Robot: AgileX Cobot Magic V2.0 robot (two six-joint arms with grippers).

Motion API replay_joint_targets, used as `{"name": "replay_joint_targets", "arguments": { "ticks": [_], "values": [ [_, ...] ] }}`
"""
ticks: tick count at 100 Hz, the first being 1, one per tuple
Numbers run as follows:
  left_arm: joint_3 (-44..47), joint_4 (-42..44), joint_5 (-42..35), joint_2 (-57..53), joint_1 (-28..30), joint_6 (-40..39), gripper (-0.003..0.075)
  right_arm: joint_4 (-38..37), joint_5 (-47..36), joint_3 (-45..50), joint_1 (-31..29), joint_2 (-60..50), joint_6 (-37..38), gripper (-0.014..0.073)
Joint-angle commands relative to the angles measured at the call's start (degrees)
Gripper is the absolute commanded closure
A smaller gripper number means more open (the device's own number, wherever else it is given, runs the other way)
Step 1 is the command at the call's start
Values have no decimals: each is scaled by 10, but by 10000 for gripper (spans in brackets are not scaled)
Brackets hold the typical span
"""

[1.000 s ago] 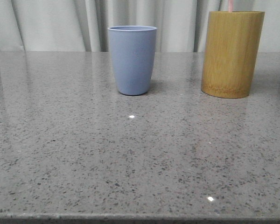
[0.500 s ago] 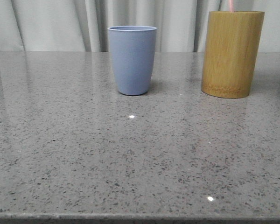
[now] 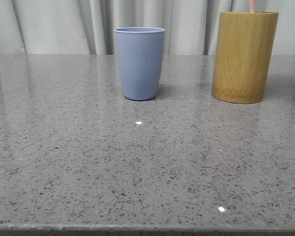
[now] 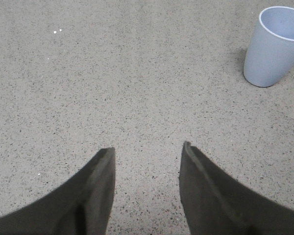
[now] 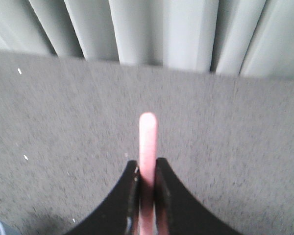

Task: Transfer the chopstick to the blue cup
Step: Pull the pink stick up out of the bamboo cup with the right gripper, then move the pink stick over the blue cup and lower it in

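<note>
From the front, the blue cup (image 3: 139,63) stands upright on a grey stone table (image 3: 137,167) with dark and light specks in it. The cup is smooth, dull plastic, wide at the top and rounded at the bottom, with no handle. Well apart from it, on the robot's right, stands a bamboo cup (image 3: 244,56). It is a straight yellow-brown tube, taller than the blue one, with fine wood grain. A tiny bit of the pink chopstick (image 3: 252,6) pokes up just above its rim at the top edge of the picture. Behind the table hang pale curtains (image 3: 64,24) in long folds. The tabletop is shiny and shows small bright spots of light. No words or labels can be read on anything.

In the left wrist view, the left gripper (image 4: 147,152) hangs over bare table with its two dark, pointed fingers (image 4: 95,191) spread wide and nothing between them. The blue cup (image 4: 273,46) stands on the speckled table (image 4: 112,73), well away from the fingers. Its inside is pale and looks empty.

In the right wrist view, the right gripper (image 5: 147,169) has its two black fingers (image 5: 171,196) pressed close against the chopstick (image 5: 147,142). The stick is thin, straight and pale pink with a rounded tip, and it sticks out past the fingertips. Below is the grey table (image 5: 63,122), a bit blurry, and the folded curtains (image 5: 137,29) are at the far edge.
</note>
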Motion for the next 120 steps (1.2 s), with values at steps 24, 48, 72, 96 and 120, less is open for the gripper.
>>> {"name": "replay_joint_targets", "arguments": {
  "ticks": [24,48,72,96,120],
  "values": [
    [-14,3,-40,1,0,-3,408,2,-98,-24,2,-91,-17,656],
    [-14,3,-40,1,0,-3,408,2,-72,-82,37,-90,-25,656],
    [-14,1,-40,1,0,-3,408,2,-71,-126,120,-58,-26,656],
    [-14,0,-39,1,0,-3,408,6,-77,-153,186,2,-26,656],
    [-14,-1,-37,1,0,-4,408,11,-109,-155,208,48,-26,656]
  ]
}}
